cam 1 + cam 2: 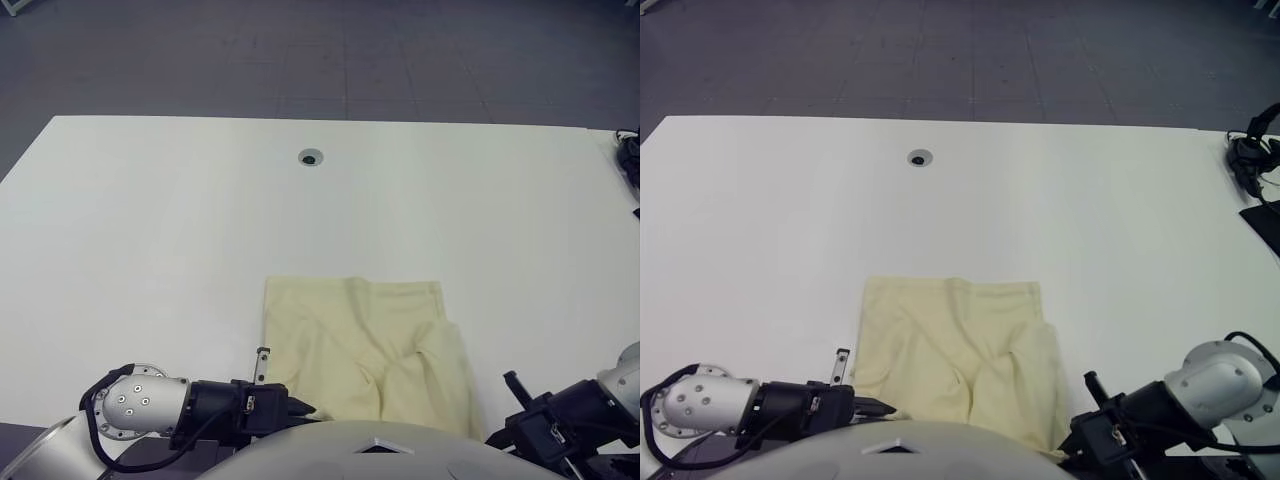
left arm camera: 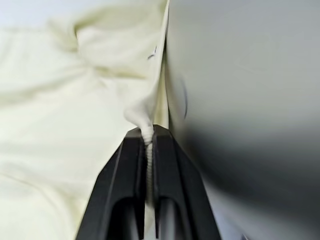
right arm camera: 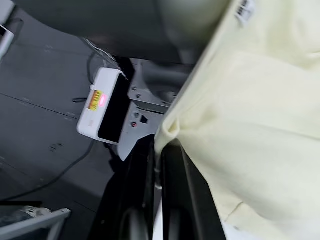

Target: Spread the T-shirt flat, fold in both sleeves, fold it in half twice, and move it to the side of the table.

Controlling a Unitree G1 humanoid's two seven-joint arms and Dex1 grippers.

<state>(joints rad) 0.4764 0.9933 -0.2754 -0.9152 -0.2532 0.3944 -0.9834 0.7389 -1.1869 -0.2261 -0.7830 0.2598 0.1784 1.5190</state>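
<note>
Pale yellow T-shirt (image 1: 360, 345), partly folded and creased, lying at the middle of the near edge of the white table (image 1: 150, 220).
The left gripper (image 2: 148, 132) is pinching a bunched fold of cloth at the shirt's near left corner, fingers pressed together on it. The right gripper (image 3: 159, 150) is likewise clamping the cloth at the near right corner. A small round hole (image 1: 310, 157) is sitting toward the table's far edge, well apart from the shirt.

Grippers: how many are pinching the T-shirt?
2. The left gripper is shut on cloth at the T-shirt's near left corner; the right gripper is shut on its near right edge.
</note>
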